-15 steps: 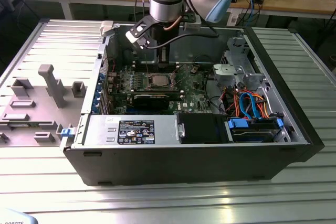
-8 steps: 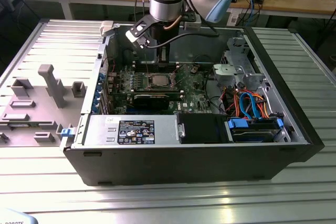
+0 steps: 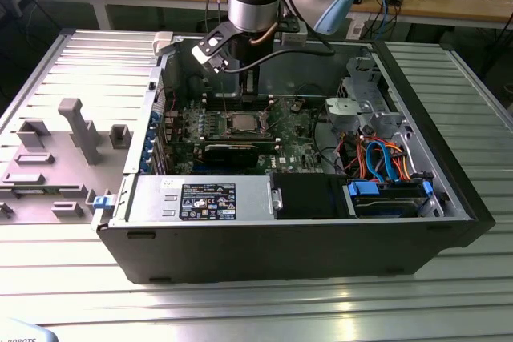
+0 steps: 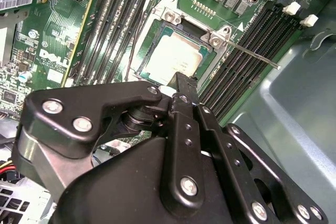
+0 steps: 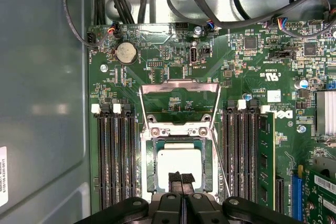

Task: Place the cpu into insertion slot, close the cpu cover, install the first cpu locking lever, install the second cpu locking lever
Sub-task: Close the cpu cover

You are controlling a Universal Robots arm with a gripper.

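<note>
The cpu [image 5: 178, 160], a silver-grey square chip, lies flat in the insertion slot [image 5: 145, 167] on the green board; it also appears in the second wrist view [image 4: 173, 59] and in the exterior view [image 3: 240, 123]. The cpu cover [image 5: 178, 86] is swung open away from the slot, with green board showing through its cut-out. A thin locking lever [image 4: 254, 55] sticks out loose beside the slot. My gripper [image 5: 181, 178] is over one edge of the cpu, its two black fingertips [image 4: 181, 83] pressed together with nothing between them. Whether they touch the chip I cannot tell.
Long black memory slots [image 5: 113, 156] flank the socket on both sides. Black cables [image 5: 210, 9] loop over the board's far edge. A black graphics card [image 3: 232, 150] and a drive cage with orange and blue cables [image 3: 385, 158] sit inside the open case, on a ribbed metal table [image 3: 465, 102].
</note>
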